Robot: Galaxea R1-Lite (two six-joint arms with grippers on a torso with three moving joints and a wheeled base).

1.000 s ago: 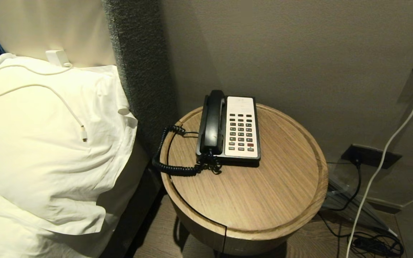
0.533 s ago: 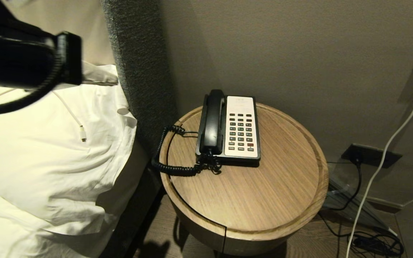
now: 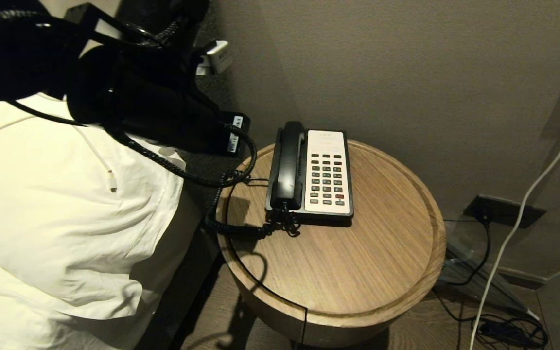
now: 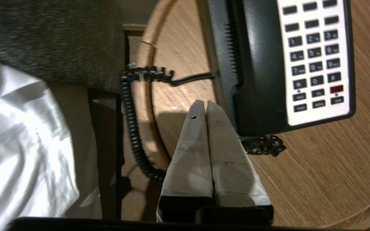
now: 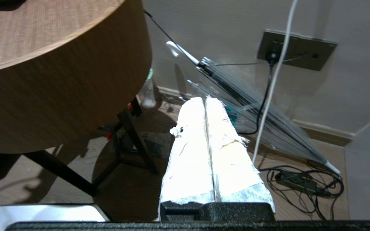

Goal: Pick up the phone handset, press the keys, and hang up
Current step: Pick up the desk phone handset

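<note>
Looking down from the head camera, I am seeing the phone handset (image 3: 287,165) lying in its cradle along the left side of the phone base (image 3: 327,171), which is sitting toward the back of the round wooden surface (image 3: 358,262). The handset's black coiled cord (image 3: 234,228) is looping off the near left corner of the base and draping over the surface's left rim, toward the grey headboard (image 4: 53,35). I am holding the left arm (image 3: 129,102) high on the left of the head view, above the white pillow (image 3: 56,218) and just left of the phone; its black body is hiding the fingers there.

In the left wrist view the left claw (image 4: 203,104) is hanging over bare wood just beside the handset's near end, its two taped fingers pressed flat together with nothing between them, and not touching the handset. The keypad (image 4: 313,61) on the pale faceplate is lying beyond the handset from the claw.

The right claw (image 5: 204,99) is sitting low beside the surface's curved side wall, fingers pinched together and empty, pointing at the floor where a clear folded umbrella (image 5: 252,112) is leaning against the wall under a wall socket (image 5: 295,48), with a white cable (image 5: 275,80) hanging down in front.
</note>
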